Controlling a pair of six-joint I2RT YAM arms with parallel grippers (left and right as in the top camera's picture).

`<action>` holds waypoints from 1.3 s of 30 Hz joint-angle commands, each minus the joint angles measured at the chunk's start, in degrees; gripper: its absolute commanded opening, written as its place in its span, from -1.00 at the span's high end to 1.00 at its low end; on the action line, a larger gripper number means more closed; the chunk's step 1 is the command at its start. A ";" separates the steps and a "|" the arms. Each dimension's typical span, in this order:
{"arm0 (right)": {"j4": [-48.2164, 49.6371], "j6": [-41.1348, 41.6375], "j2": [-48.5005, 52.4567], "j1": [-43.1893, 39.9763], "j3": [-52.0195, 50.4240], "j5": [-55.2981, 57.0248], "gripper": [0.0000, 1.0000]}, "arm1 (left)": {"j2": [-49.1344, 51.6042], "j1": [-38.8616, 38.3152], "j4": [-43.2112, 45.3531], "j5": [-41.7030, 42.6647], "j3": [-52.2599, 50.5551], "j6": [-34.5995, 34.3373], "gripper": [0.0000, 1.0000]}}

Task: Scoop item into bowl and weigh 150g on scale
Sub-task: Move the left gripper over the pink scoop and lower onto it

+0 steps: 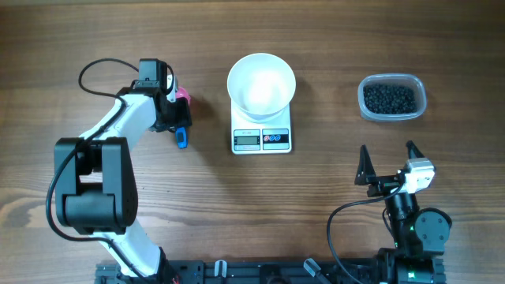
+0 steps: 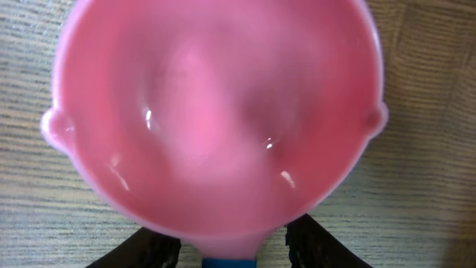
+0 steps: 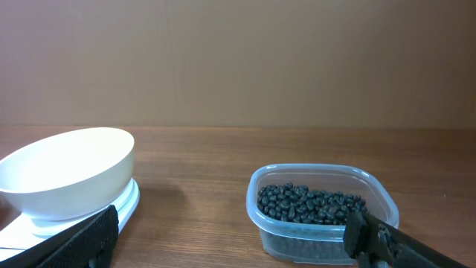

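Note:
The pink scoop (image 2: 216, 112) fills the left wrist view, lying on the wood with its blue handle (image 2: 227, 262) leaving the bottom edge. My left gripper (image 1: 175, 118) straddles that handle. Its fingers (image 2: 152, 249) stand close on either side with a thin strip of wood showing; the frame edge cuts off any contact. From above, the scoop (image 1: 183, 95) sits left of the scale. The empty white bowl (image 1: 261, 83) rests on the white scale (image 1: 262, 139). The black beans (image 1: 389, 98) lie in a clear tub. My right gripper (image 1: 387, 162) is open below that tub, holding nothing.
The clear plastic tub (image 3: 321, 212) stands at the table's right, just ahead of my right gripper (image 3: 232, 242). The bowl (image 3: 67, 171) and scale (image 3: 123, 205) show at the left of that view. A black cable (image 1: 99, 71) loops beside the left arm.

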 commanded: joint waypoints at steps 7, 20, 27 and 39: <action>0.31 -0.24 -0.50 0.13 -0.07 0.57 -1.00 | 1.18 -0.85 -0.55 -0.63 0.35 -3.56 0.18; 0.31 -0.22 -0.50 0.13 -0.07 0.57 -0.99 | 1.18 -5.57 -0.59 -12.61 0.35 -2.91 0.17; 0.31 -0.22 -0.50 0.13 -0.07 0.57 -0.99 | 1.18 -5.57 -1.42 -12.61 0.35 -2.91 0.17; 0.33 -0.24 -0.50 0.13 -0.07 0.57 -0.99 | 1.18 -5.57 -0.28 -12.59 0.35 -3.10 0.21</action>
